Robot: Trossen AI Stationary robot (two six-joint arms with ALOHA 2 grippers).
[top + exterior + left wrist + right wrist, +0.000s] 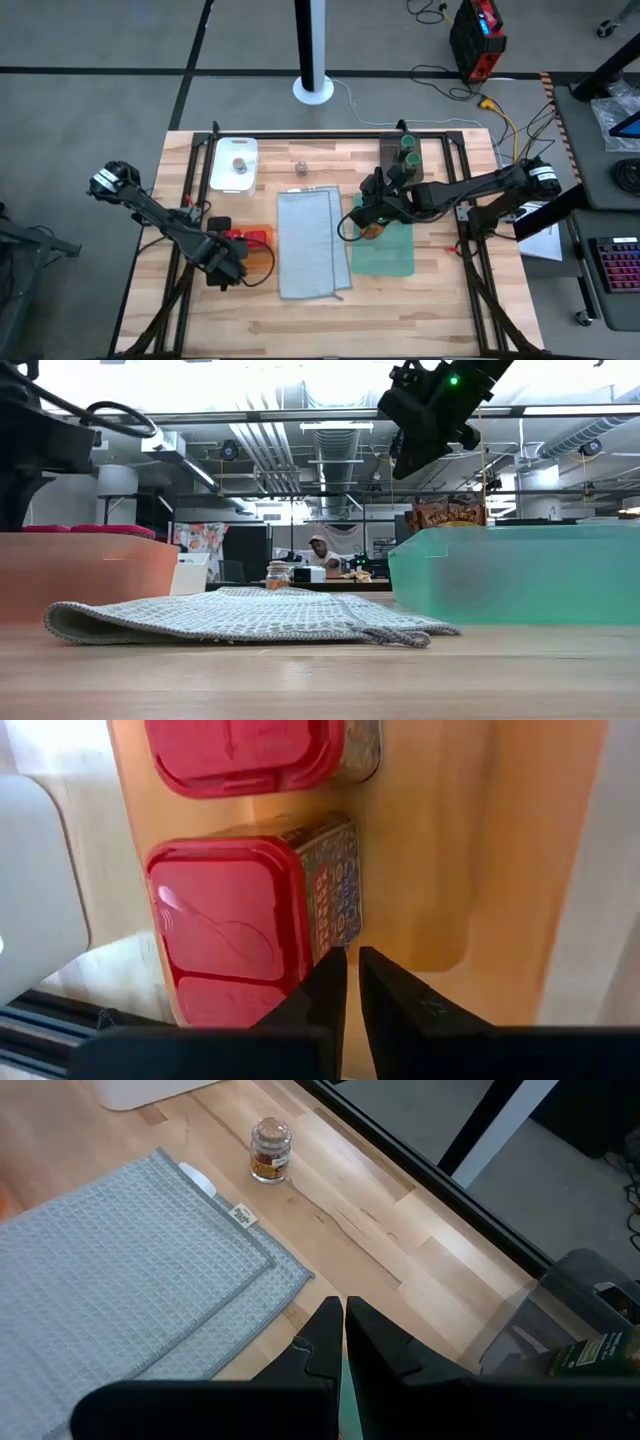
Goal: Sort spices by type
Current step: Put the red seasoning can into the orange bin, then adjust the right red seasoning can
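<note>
Two red-lidded boxy containers (230,925) (250,750) sit side by side in the orange bin (440,840) at the left. My left gripper (350,965) points down, shut, with its tips right beside the nearer box's patterned side and nothing between them. My right gripper (344,1312) is shut on nothing and hangs above the green bin (385,255), close to an orange-brown packet (372,231) that stands in that bin. One clear shaker (240,165) stands in the white bin, another (270,1148) on the bare wood. Two green-topped jars (410,150) stand in the dark bin. My left gripper comes from above with shut fingers (325,985) beside the lower corner of the nearer red box's patterned side (340,910). I cannot tell whether the fingers touch that side. The box rests flat in the orange bin.
A folded grey cloth (310,240) lies in the table's middle between the orange and green bins. The white bin (225,178) is at the far left and the dark bin (422,170) at the far right. Black frame rails run along the table's sides.
</note>
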